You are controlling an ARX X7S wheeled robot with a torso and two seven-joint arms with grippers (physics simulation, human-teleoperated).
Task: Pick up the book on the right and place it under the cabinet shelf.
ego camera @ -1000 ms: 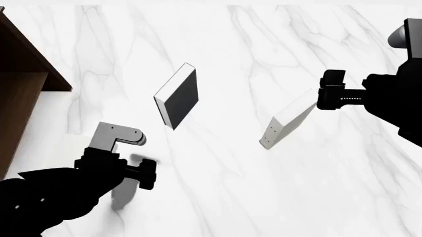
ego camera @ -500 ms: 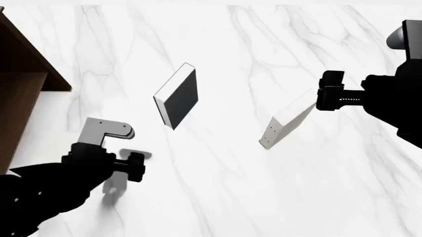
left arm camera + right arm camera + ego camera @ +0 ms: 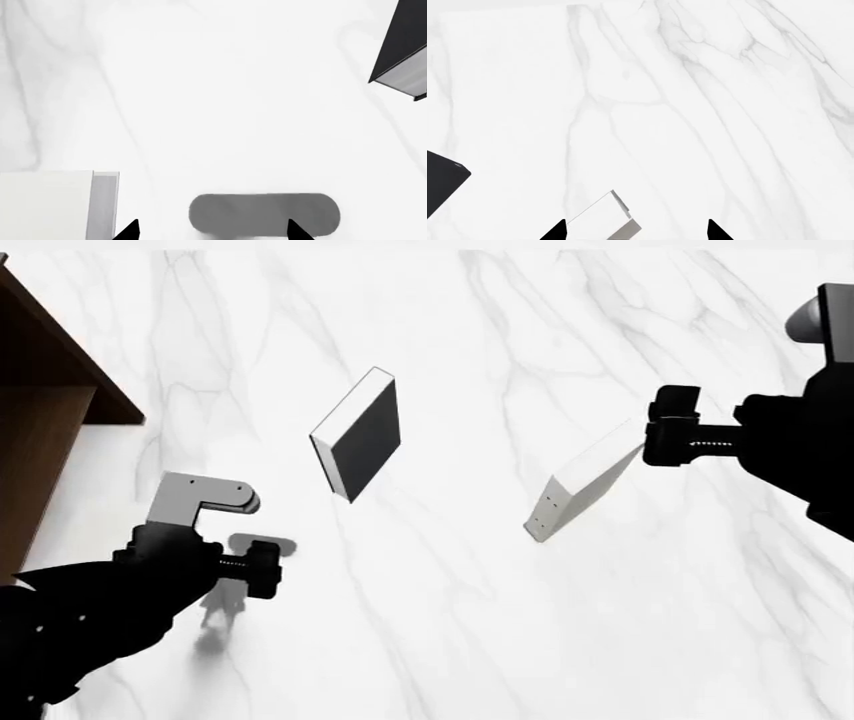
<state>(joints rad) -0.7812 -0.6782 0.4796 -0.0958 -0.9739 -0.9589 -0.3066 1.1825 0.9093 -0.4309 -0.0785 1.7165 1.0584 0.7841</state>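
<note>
Pale grey book beside the right end effector (tips spread apart), black-covered book well apart, marble tabletop.

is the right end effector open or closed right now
Open. In the right wrist view its two fingertips stand well apart, with the thin pale book lying between them; nothing is clamped. The right end effector sits at the book's end.

Cut off and hidden from my seat

At nine o'clock the cabinet shelf runs off the head view's edge, and my wrist cameras show only the tips of each pincer's fingers, the black-covered book cropped.
</note>
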